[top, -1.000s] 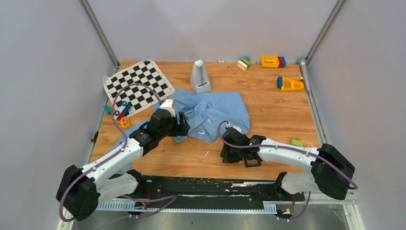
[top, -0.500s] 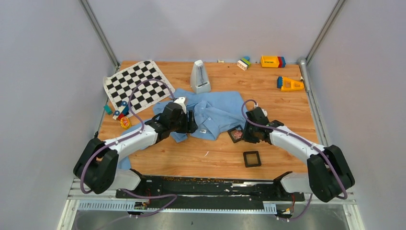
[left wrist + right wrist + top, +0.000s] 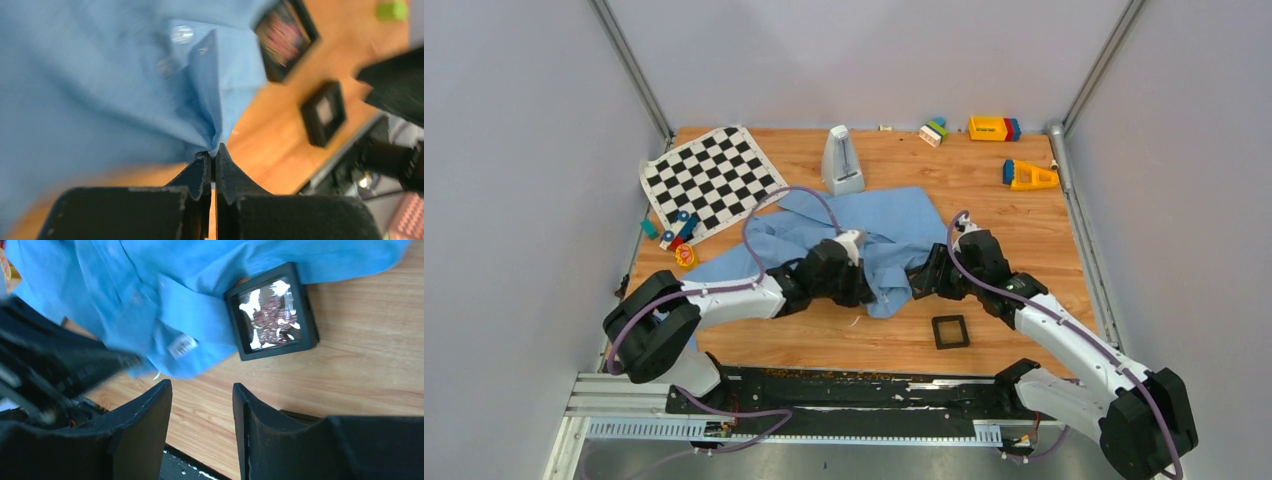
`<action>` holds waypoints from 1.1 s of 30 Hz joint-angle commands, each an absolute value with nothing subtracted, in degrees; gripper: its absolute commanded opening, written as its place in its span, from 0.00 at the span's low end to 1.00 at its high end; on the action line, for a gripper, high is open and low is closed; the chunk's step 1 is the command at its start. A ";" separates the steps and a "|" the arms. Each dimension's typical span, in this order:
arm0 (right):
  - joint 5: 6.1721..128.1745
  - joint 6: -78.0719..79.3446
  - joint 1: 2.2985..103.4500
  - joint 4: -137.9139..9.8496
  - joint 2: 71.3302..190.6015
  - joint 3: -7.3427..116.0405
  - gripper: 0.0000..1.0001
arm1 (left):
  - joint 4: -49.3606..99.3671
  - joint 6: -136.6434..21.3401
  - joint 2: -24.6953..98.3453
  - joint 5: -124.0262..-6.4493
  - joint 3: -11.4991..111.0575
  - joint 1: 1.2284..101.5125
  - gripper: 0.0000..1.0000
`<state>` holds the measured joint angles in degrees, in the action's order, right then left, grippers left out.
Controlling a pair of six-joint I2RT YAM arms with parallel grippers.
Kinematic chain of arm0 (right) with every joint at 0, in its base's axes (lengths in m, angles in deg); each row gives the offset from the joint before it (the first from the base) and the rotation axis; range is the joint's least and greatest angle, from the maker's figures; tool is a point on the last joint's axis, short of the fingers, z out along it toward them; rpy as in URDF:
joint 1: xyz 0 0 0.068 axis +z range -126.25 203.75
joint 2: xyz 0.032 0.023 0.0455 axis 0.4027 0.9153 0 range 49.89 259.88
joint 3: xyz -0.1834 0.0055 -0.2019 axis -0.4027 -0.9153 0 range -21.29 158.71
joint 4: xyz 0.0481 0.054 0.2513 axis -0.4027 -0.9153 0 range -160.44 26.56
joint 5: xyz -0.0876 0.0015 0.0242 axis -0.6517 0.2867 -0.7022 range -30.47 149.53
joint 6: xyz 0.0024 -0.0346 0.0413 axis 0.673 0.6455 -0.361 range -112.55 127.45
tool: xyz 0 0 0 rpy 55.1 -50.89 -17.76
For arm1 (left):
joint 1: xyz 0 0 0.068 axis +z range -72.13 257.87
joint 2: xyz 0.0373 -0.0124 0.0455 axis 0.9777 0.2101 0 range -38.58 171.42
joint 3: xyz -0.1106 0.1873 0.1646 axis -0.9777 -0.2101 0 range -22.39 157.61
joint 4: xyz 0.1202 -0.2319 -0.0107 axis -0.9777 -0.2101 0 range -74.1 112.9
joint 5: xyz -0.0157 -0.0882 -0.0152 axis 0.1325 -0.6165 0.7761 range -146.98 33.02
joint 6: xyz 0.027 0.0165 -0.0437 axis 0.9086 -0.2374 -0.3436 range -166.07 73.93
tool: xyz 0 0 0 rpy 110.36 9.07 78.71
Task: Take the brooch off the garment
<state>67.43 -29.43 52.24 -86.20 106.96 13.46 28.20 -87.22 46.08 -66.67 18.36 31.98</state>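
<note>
The left fingers (image 3: pixel 202 175) are pinching a fold of the blue shirt (image 3: pixel 894 225). They are pressing tight together, and the cloth is gathering into creases that are fanning out from the tips. The pinch is sitting at the shirt's near edge, around the middle of the table (image 3: pixel 1034 215). The rest of the shirt is spreading back toward the metronome (image 3: pixel 843 160) and left toward the chessboard (image 3: pixel 714 178).

The right fingers (image 3: pixel 242 410) are standing apart and holding nothing. They are hovering over bare wood just beside the shirt's near right edge. Ahead of them the brooch (image 3: pixel 272 315), a reddish-brown cluster with white bits around it, is lying inside a black box (image 3: pixel 280 348). The box is resting flat on the table at the shirt's edge. All of its corners are showing, and the cloth is lying against its edges. A white tag (image 3: pixel 181 346) is showing on the cloth near the box. In the top view the right arm is covering the box.

A smaller black frame (image 3: pixel 950 331) is lying on the table nearer the bases, apart from both the shirt and the box. The two sets of fingers are sitting near each other, with the left ones just left of the box.
</note>
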 commanded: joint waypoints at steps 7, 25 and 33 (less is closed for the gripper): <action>70.07 -30.26 59.95 -80.39 107.57 12.85 0.71 | 31.12 -94.96 42.76 -60.40 17.58 18.14 0.43; 50.61 -34.84 76.07 -80.36 135.27 29.70 0.70 | 2.36 -79.39 22.40 -48.35 20.20 30.36 0.60; 43.32 -36.45 75.69 -86.36 148.89 39.55 0.55 | 13.60 -82.14 26.33 -60.30 10.68 42.58 0.48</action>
<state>48.96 -34.57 76.06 -83.12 144.95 35.18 9.10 -82.76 25.95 -56.73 13.44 41.05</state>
